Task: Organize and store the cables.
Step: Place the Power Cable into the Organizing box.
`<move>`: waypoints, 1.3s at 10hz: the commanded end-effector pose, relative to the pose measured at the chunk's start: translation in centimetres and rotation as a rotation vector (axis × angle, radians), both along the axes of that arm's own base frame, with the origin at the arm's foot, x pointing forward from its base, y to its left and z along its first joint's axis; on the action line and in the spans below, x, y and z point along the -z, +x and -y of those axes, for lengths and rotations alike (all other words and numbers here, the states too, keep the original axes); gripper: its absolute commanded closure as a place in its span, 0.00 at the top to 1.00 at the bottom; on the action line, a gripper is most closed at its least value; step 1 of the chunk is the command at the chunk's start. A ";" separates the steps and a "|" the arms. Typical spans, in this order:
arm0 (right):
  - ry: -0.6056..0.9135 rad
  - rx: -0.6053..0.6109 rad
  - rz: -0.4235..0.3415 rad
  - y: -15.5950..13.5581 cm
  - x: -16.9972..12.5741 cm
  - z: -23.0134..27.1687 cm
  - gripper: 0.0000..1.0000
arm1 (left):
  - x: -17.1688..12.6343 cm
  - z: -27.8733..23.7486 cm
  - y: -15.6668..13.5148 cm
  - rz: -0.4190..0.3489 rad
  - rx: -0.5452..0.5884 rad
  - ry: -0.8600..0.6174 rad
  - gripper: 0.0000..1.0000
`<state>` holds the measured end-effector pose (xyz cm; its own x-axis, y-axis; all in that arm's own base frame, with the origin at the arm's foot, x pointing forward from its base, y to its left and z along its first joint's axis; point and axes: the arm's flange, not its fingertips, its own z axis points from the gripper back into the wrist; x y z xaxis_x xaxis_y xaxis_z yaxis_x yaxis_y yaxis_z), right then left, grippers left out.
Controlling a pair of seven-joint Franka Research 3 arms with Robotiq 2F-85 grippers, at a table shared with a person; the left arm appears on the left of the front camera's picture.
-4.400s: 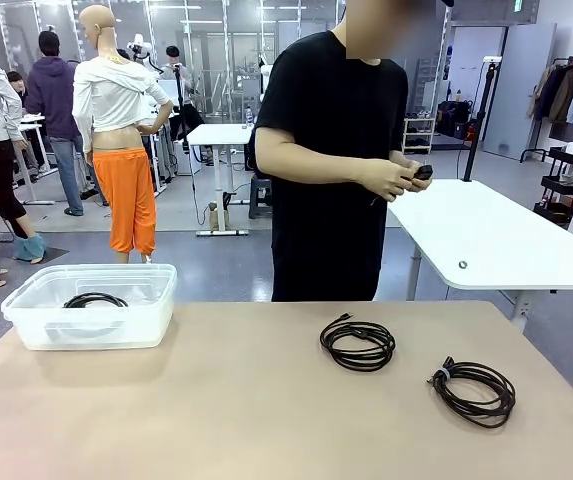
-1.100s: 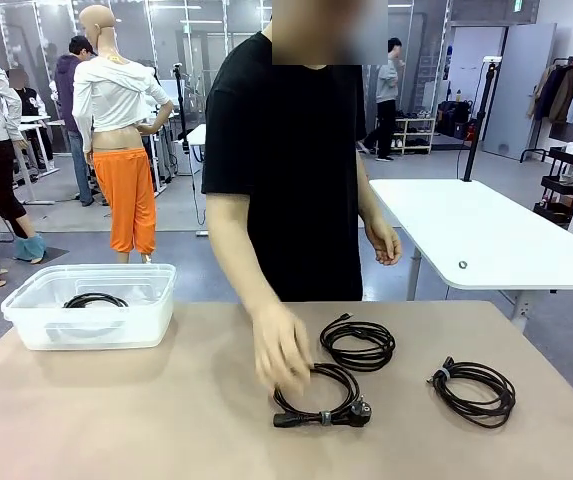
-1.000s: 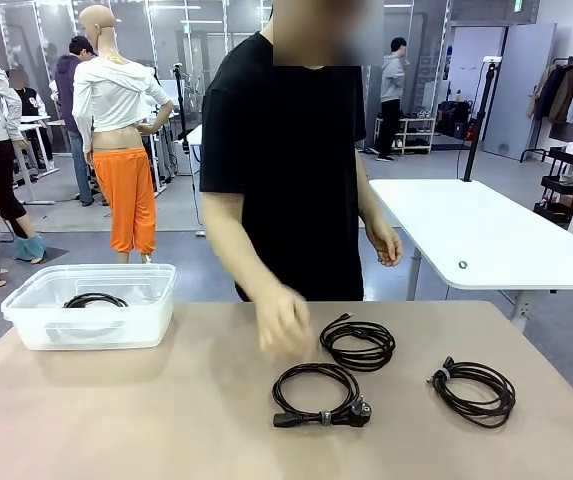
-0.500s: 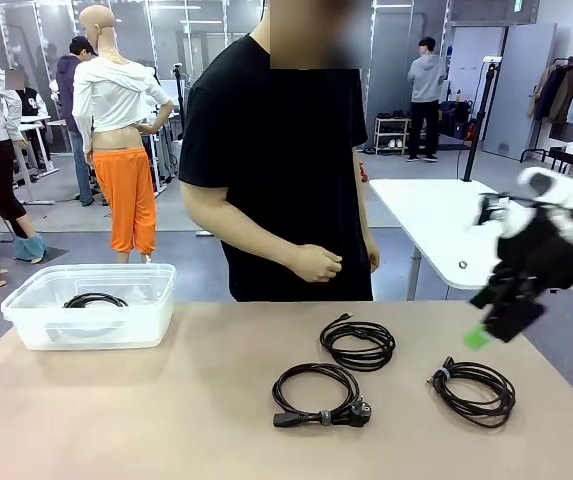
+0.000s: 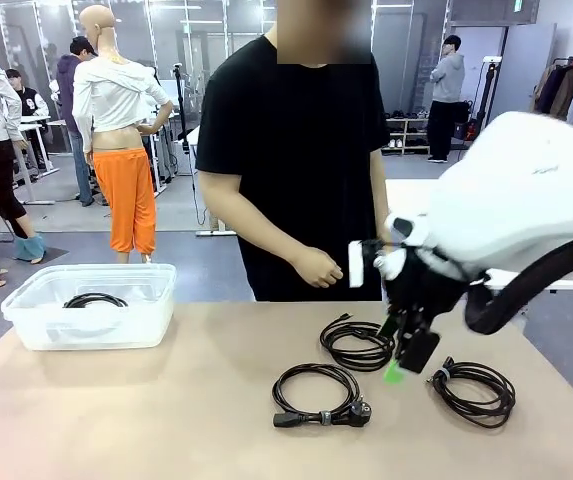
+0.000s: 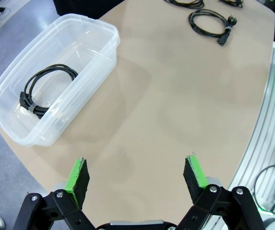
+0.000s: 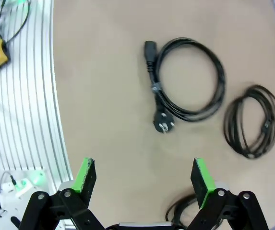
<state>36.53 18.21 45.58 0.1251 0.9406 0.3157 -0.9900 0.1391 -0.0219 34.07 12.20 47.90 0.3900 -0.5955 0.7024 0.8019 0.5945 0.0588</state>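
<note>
Three coiled black cables lie on the tan table: a thicker one with plug ends (image 5: 316, 392) at the front middle, a thin one (image 5: 357, 343) behind it, and another thin one (image 5: 474, 390) to the right. A fourth coil (image 5: 94, 299) rests inside the clear plastic bin (image 5: 86, 330) at the left. My right gripper (image 5: 404, 360) hangs open above the table, between the thin middle coil and the right coil. Its wrist view shows the open right gripper (image 7: 143, 175) over the plug cable (image 7: 185, 81) and a thin coil (image 7: 252, 122). My left gripper (image 6: 136, 173) is open above bare table, near the bin (image 6: 99, 72) and its coil (image 6: 46, 88).
A person in a black shirt stands at the far edge with one hand (image 5: 316, 265) held at waist height above the table. The white right arm (image 5: 526, 210) hangs over the table's right side. Bare tabletop lies between the bin and the cables.
The person laid the plug cable on the table and drew the hand back. My right arm swung in from the right to above the cables. Both grippers stayed open.
</note>
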 end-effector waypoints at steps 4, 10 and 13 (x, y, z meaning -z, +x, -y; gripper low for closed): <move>-0.099 -0.121 -0.027 2.0 6.5 -6.4 1.00 | 0.0 0.1 0.2 -0.004 -0.018 0.010 1.00; -0.145 -0.169 0.038 3.6 12.7 -8.6 1.00 | 0.0 0.1 0.2 -0.004 -0.018 0.010 1.00; -0.164 -0.173 0.048 4.5 14.3 -9.4 1.00 | 0.0 0.1 0.2 -0.004 -0.018 0.010 1.00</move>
<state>40.20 27.07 31.67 -0.0402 0.9849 0.1684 -0.9979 -0.0310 -0.0574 34.07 12.20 47.89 0.3899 -0.5953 0.7026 0.8019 0.5946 0.0588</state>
